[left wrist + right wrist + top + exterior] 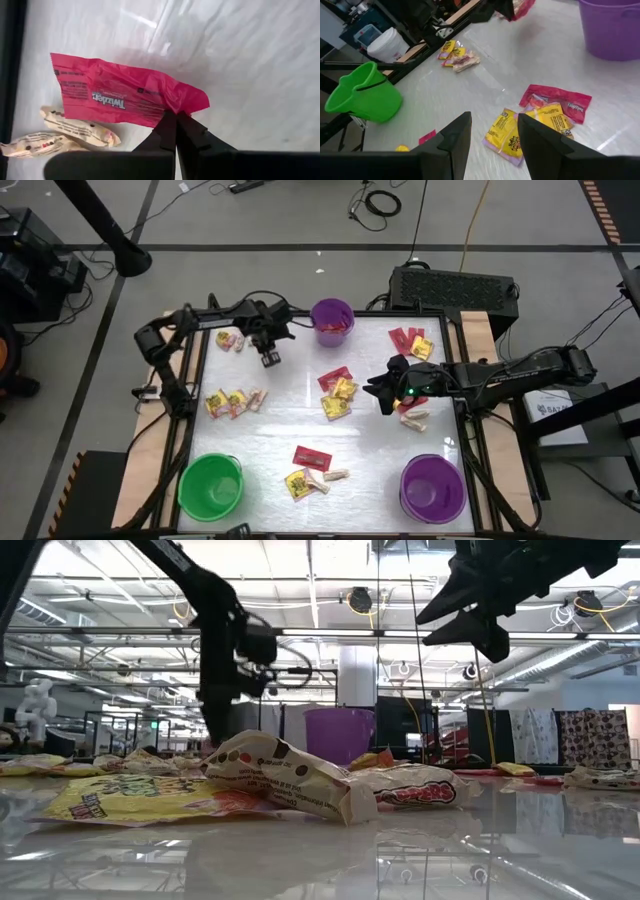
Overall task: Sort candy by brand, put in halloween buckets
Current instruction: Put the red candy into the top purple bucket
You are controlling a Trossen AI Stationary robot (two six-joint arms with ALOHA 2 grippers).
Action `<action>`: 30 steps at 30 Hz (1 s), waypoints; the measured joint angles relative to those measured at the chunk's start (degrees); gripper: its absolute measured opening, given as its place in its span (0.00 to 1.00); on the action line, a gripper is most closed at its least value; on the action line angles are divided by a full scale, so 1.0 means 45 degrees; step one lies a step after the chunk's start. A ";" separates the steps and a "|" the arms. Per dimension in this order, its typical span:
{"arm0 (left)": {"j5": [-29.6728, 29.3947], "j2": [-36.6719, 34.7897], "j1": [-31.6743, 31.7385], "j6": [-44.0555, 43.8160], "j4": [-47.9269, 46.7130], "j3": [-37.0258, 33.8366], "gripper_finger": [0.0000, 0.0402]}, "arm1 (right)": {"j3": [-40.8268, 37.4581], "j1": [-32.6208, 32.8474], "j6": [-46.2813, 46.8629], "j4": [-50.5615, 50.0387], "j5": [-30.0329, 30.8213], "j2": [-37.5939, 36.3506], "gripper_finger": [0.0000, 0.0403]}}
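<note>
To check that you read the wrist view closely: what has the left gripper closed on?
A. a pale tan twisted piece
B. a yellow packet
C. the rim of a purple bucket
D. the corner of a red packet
D: in the left wrist view the left gripper has its fingertips pressed together on the corner of the red packet, with two tan pieces lying apart from it.

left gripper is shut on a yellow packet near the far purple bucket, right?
Not quite: the left gripper is shut, but on a red packet, not a yellow one. The left wrist view shows its closed fingertips pinching the corner of the red wrapper. The rest holds: the high view puts that gripper near the far purple bucket.
</note>
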 joint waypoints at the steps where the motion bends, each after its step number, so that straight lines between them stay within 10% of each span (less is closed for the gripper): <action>1: 0.0247 -0.0304 -0.0095 -0.0124 0.0005 0.0000 0.01 | 0.0000 0.0000 0.0077 -0.0005 0.0000 0.0000 0.39; 15: 0.4408 -0.3658 -0.0848 -0.1894 0.4610 0.0035 0.00 | 0.0000 0.0001 0.0162 -0.0043 0.0034 0.0123 0.39; 30: 0.4606 -0.1325 -0.1082 -0.1903 1.0830 0.0058 0.00 | -0.0005 -0.0010 0.0850 0.1177 0.0225 0.1001 0.39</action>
